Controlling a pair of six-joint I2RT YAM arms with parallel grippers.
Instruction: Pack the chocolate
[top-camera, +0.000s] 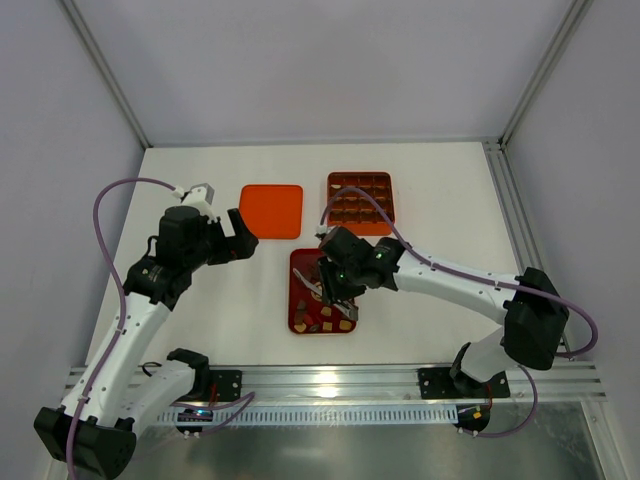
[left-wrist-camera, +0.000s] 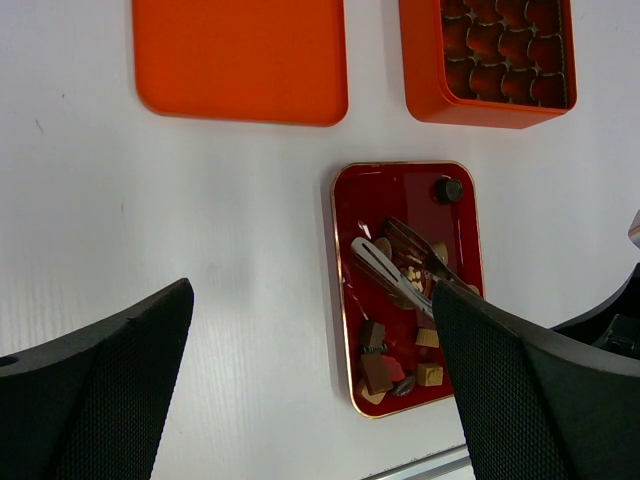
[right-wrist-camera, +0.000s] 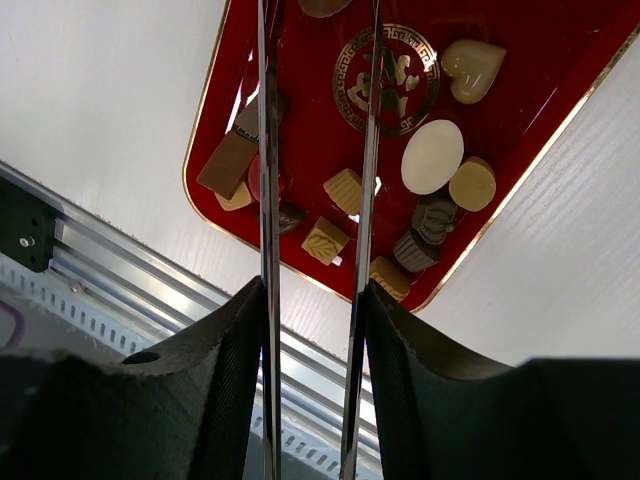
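Nearby: an orange lid (top-camera: 272, 210) is lying flat beyond the dark red tray (top-camera: 294, 290), off its far-left corner. An orange grid box (top-camera: 360, 202) is sitting just beyond the tray's far end, not touching it.
Lid and box: both are resting side by side on the white table (top-camera: 200, 330), a gap showing between them.
Box cells: they are showing brown inside; I cannot tell whether that is pieces or lining.
Near side of tray: an aluminium rail (top-camera: 330, 380) is running along the table edge.
In the way: the right arm is reaching in over the tray from the tray's right, its wrist covering much of the tray's far half in the overhead view. The blades of the metal tongs (right-wrist-camera: 268, 150) are crossing the tray's middle.
Writing: a gold round emblem (right-wrist-camera: 400, 60) is showing on the tray floor, with a key-pattern ring around characters too small to read.
Chocolate (right-wrist-camera: 432, 157): loose pieces are lying in the tray, mostly bunched at its near end: cream oval, tan round, heart, dark and tan squares. One dark round piece is sitting alone in the tray's far-right corner.
Right gripper (right-wrist-camera: 312, 305): it is hanging above the tray's middle, pointing down, fingers pressed onto the two tong blades. The tong tips are running out of the wrist view, so a pinched piece cannot be confirmed.
Left gripper (top-camera: 238, 238): it is hovering left of the tray's far end, near the lid, fingers spread wide and gripping nothing.
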